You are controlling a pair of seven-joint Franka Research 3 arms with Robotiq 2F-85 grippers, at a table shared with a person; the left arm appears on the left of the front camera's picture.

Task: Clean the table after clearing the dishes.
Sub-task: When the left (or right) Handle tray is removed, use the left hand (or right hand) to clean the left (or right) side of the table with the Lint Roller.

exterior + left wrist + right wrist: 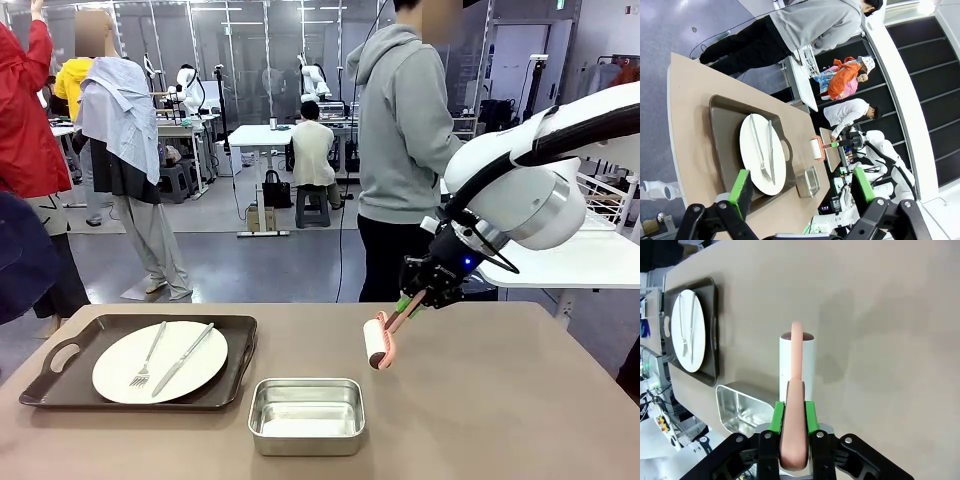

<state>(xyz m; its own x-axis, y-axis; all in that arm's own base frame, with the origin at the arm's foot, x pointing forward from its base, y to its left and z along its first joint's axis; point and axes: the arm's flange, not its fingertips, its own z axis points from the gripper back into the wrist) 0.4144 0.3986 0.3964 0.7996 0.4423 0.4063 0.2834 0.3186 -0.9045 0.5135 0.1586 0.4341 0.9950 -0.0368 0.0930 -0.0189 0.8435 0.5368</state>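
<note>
Green-padded left gripper (801, 182) hangs spread and empty, high over the table (500, 400). By the near edge sits a pan (306, 414); at the far left corner a tray (240, 340) carries plate (112, 378), fork (148, 360) and knife (185, 358), so clearing looks unfinished. Mid-table, the right gripper (792, 415) clamps a roller (376, 343), arm reaching from the right edge; wiping seems barely begun.

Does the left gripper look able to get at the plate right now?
Probably yes: the left gripper is open, nothing lies between it and the plate, and the right gripper holds the roller well aside.
</note>
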